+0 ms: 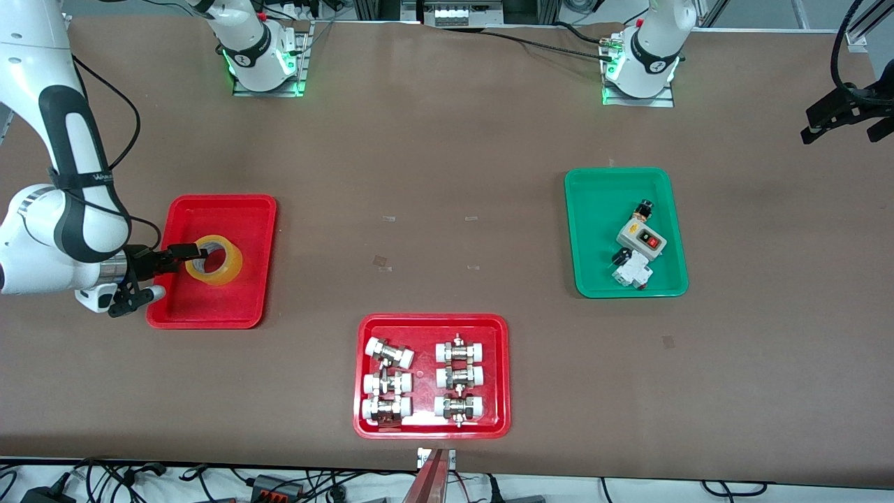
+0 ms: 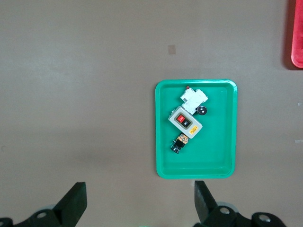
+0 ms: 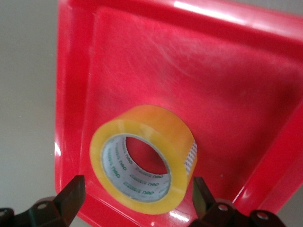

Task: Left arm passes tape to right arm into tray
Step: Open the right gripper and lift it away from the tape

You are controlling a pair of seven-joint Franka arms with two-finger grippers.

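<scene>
The yellow tape roll (image 1: 218, 260) rests in the plain red tray (image 1: 230, 209) at the right arm's end of the table. In the right wrist view the tape (image 3: 142, 161) shows its pale core facing the camera, on the tray floor (image 3: 189, 71). My right gripper (image 1: 178, 271) is low over the tray and open. Its fingers (image 3: 71, 196) stand above the roll and a little to one side of it. My left gripper (image 2: 139, 208) is open and empty, high above the table beside the green tray (image 2: 163, 142). It is at the right edge of the front view.
A green tray (image 1: 594, 209) with a switch box (image 1: 641, 239) and small parts lies toward the left arm's end. A red tray of white-capped metal fittings (image 1: 433, 426) lies near the front edge; its corner shows in the left wrist view (image 2: 297, 42).
</scene>
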